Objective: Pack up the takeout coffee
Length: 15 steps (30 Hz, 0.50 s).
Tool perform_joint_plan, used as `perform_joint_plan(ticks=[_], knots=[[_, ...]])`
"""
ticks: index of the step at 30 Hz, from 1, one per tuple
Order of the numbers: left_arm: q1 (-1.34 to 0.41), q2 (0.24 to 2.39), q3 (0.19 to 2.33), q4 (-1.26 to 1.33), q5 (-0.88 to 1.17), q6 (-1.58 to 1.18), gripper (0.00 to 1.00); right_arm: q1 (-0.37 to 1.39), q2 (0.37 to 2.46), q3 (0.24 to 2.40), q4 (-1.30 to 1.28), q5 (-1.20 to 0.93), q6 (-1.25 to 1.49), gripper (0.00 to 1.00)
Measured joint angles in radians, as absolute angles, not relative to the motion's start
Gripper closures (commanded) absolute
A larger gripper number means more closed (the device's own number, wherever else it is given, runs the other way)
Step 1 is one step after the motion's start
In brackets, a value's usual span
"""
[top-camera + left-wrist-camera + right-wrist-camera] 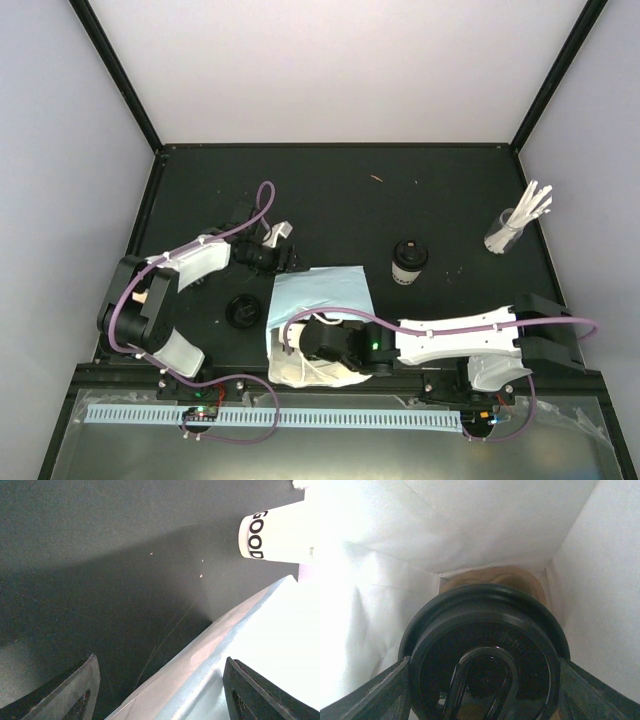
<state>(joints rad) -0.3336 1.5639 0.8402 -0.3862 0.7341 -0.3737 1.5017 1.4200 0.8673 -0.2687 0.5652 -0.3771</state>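
Right wrist | right end effector (pixel 485 692) is gripping lidded cup (pixel 480 625) inside bag (pixel 600 580) | left end effector (pixel 160 692) is hanging open

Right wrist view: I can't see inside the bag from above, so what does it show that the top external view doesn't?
Only right wrist: a black cup lid between the fingers, deep in the bag's white interior, brown carrier beyond. Only top external: a lidded cup standing on the table and the glass of white sticks. Both: the bag.
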Motion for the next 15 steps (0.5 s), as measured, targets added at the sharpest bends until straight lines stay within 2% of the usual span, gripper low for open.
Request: perform_joint_plan(ticks=[15], knots=[[-0.333,1.526,0.806,-0.379,0.737,-0.382,0.35,1.495,1.523,0.913,-0.234,0.619,-0.421,0.45]])
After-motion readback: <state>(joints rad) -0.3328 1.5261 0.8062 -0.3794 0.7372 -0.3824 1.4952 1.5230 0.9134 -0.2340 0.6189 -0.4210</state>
